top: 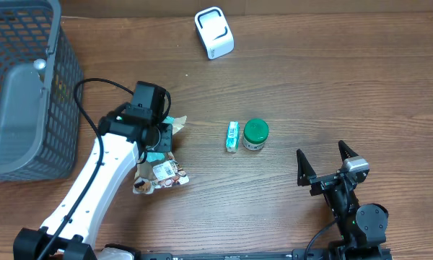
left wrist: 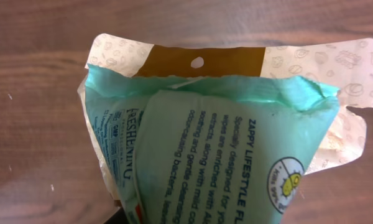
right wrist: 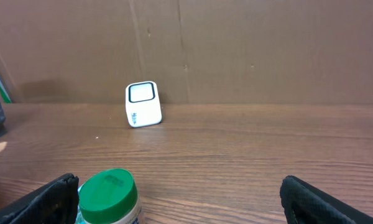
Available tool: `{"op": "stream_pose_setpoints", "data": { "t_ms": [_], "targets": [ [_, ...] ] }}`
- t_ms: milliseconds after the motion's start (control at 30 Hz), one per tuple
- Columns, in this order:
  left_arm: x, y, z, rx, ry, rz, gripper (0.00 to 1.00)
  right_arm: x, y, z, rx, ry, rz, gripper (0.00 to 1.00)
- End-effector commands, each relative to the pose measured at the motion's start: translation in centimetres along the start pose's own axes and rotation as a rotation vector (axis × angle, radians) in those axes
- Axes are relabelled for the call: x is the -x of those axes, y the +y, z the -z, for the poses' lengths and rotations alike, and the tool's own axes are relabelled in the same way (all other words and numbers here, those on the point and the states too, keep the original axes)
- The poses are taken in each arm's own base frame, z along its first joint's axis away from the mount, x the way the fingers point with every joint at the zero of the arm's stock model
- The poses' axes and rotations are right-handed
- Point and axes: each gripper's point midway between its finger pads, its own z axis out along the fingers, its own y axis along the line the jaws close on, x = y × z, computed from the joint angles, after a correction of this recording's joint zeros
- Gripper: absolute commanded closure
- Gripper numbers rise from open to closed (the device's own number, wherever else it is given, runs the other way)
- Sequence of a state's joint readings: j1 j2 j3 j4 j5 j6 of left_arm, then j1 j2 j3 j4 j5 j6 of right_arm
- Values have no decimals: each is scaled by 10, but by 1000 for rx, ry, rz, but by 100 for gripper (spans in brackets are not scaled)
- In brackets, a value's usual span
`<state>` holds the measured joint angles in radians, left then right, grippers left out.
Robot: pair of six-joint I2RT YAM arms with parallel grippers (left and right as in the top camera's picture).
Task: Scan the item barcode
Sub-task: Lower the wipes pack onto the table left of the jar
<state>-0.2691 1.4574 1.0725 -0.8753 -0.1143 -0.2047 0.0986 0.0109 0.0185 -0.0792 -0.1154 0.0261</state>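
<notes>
Only the left wrist view shows words on the one teal pack [left wrist: 236, 155] the left gripper [top: 161, 137] pinches. One scanner [top: 214, 32] at twelve o'clock. Right gripper [top: 322, 153] spread wide.

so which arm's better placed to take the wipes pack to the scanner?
Left. The left gripper is shut on the wipes pack, ready to carry it to the scanner. The right gripper is open, empty, and far from the pack.
</notes>
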Motion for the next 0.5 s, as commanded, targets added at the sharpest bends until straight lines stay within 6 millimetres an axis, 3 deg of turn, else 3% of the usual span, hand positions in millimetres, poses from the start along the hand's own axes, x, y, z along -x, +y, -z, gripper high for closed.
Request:
{"op": "stream_pose_setpoints", "data": {
  "t_ms": [0, 467],
  "targets": [
    [1, 10, -8, 91, -38, -4, 84, -2, -3, 0, -13, -4, 1, 0],
    [2, 17, -59, 205, 22, -94, 83, -2, -3, 0, -13, -4, 1, 0]
  ]
}}
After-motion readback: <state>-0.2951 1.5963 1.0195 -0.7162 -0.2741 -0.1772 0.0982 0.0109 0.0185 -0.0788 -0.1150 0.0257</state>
